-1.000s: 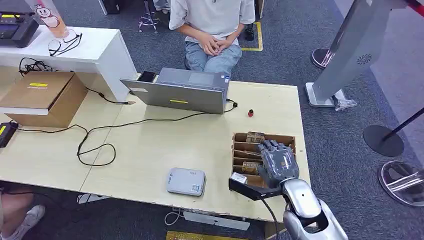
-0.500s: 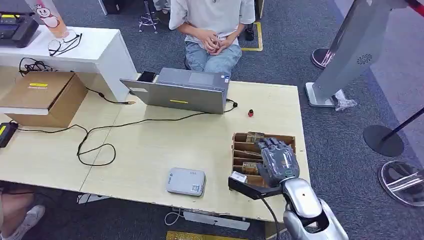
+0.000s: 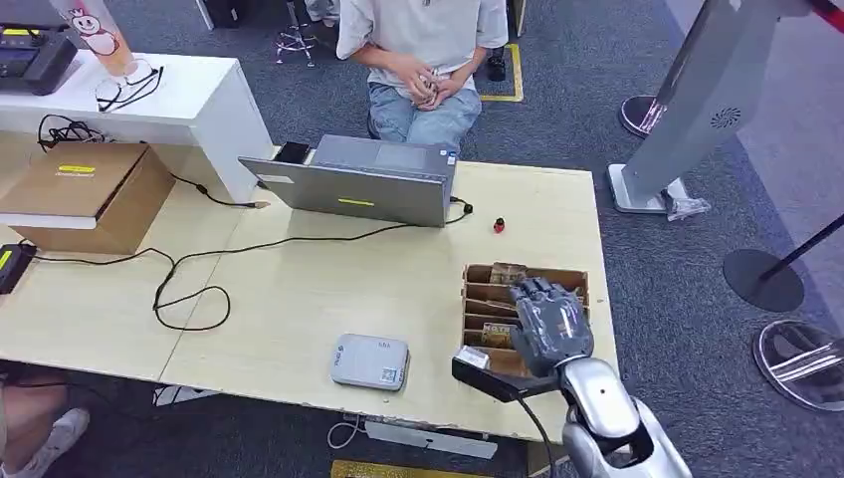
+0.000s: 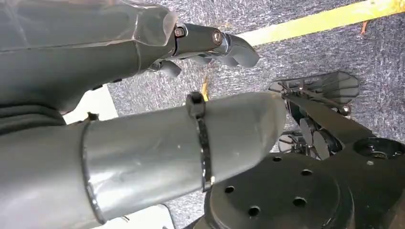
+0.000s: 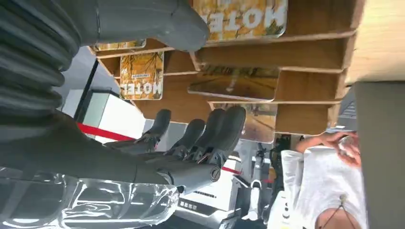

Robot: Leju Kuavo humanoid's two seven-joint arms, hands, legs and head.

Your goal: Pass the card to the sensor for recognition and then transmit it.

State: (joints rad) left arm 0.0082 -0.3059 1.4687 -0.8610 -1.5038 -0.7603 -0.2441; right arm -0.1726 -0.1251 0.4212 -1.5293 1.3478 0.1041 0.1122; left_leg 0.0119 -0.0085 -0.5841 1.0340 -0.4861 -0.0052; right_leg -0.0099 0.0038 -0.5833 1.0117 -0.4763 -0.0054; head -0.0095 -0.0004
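**Card not yet picked from the rack**

The card (image 5: 142, 75), a yellow one printed "MOTEL", sits in a slot of the wooden rack (image 3: 478, 276) along with others like it. The right hand (image 3: 547, 321) hovers right over the rack, fingers (image 5: 224, 129) half bent and a little apart, the thumb (image 5: 157, 21) on the other side, nothing between them. So, as I read it, the task is at its very start: no card is gripped, none has gone to the grey sensor (image 3: 370, 360) lying on the table to the left of the rack, and handing it on is still to come. A person (image 3: 418, 50) sits beyond the rack, behind the laptop (image 3: 358, 184), hands folded.

The head view gives the layout, rack, sensor and person together, but the hand covers most of the slots. The right wrist view looks under the hand and shows the cards in their compartments and the bare gap between thumb and fingers. The left hand (image 4: 210, 43) hangs over carpet far from the rack, fingers open and extended, on nothing.
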